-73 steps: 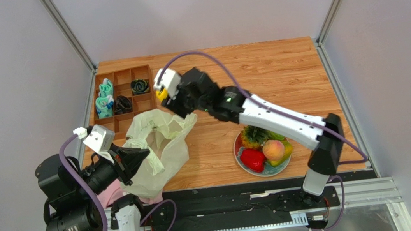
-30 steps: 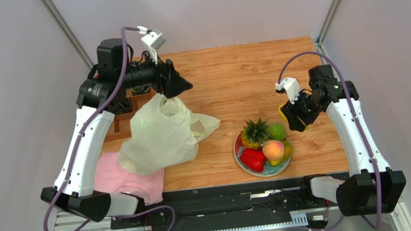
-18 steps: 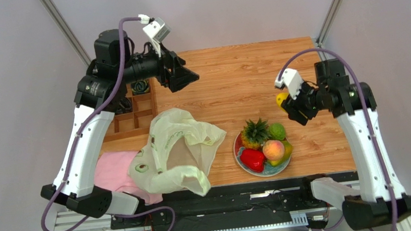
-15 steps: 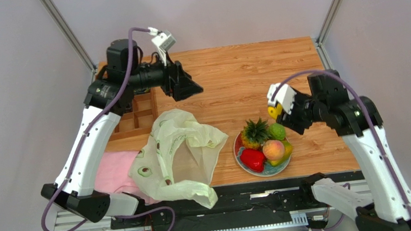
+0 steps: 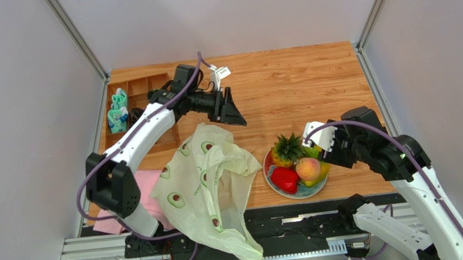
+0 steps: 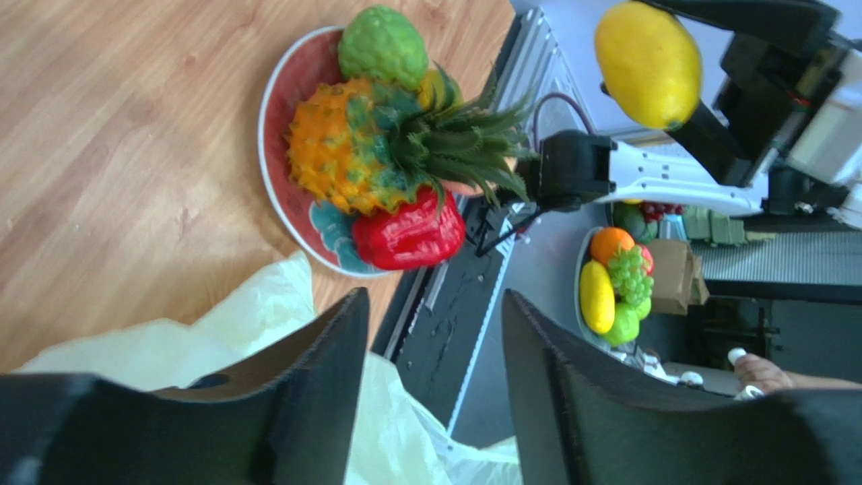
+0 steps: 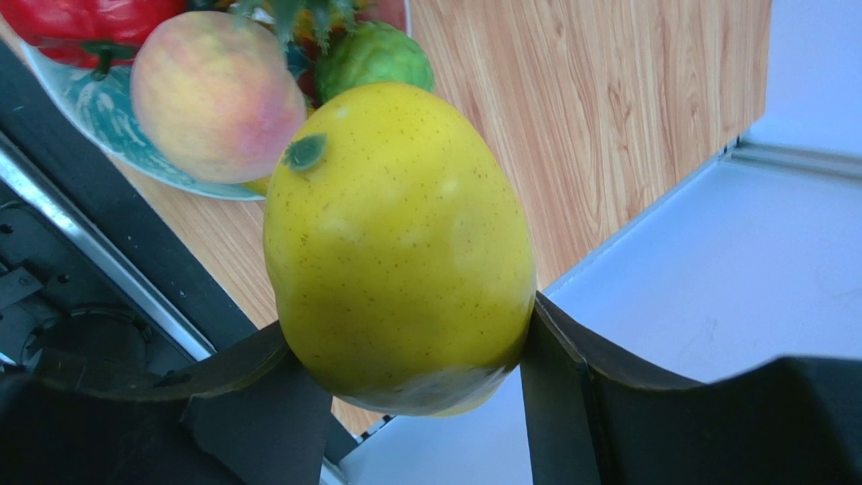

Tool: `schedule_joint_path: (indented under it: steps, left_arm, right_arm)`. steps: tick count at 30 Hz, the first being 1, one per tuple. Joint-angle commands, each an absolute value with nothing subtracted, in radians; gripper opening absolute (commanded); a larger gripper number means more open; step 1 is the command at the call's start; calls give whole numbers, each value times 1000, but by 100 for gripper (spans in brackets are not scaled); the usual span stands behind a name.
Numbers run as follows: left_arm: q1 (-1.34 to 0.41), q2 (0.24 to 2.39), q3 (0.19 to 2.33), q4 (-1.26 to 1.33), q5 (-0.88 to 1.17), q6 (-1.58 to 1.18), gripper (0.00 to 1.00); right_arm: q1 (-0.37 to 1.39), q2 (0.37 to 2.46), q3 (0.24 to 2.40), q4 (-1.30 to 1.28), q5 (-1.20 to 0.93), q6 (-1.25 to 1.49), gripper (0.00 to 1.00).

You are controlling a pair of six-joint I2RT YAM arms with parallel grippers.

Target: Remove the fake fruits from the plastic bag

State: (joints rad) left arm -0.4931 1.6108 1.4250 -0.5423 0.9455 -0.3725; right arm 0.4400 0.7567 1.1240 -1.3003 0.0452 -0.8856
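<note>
Lab cell, grey panel walls (image 5: pixel 18 96)

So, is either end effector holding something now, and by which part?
The right end effector clamps the yellow mango across its sides, away from the stem end. The left end effector holds nothing.

At the near left corner of the tabletop (image 5: pixel 301 81), the plastic bag (image 5: pixel 201 187) hides part of the pink cloth (image 5: pixel 150 188).

Bag (image 5: pixel 204 186) crumpled, four fruits (image 5: pixel 284 178) on plate (image 6: pixel 273 152), mango (image 7: pixel 400 243) gripped
</note>
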Motion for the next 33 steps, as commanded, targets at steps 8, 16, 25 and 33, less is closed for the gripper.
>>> schedule_joint_path:
  steps: [8,16,25,33]
  left_arm:
    - [-505,1942,1567,-443,1069,-554,39]
    - [-483,1951,1673,-657,997,-383,66]
    - [-319,1753,1870,-1343,776,125,99]
    - [-299,1700,1660,-1465,626,290,99]
  right_arm:
    - [335,840,1247,-1068,173,-594,0]
    - [259,907,1407,-1150,155,-610,1]
    - [235,923,1370,-1155,101,-555,1]
    - [221,973,1373,-1117,66,-546,1]
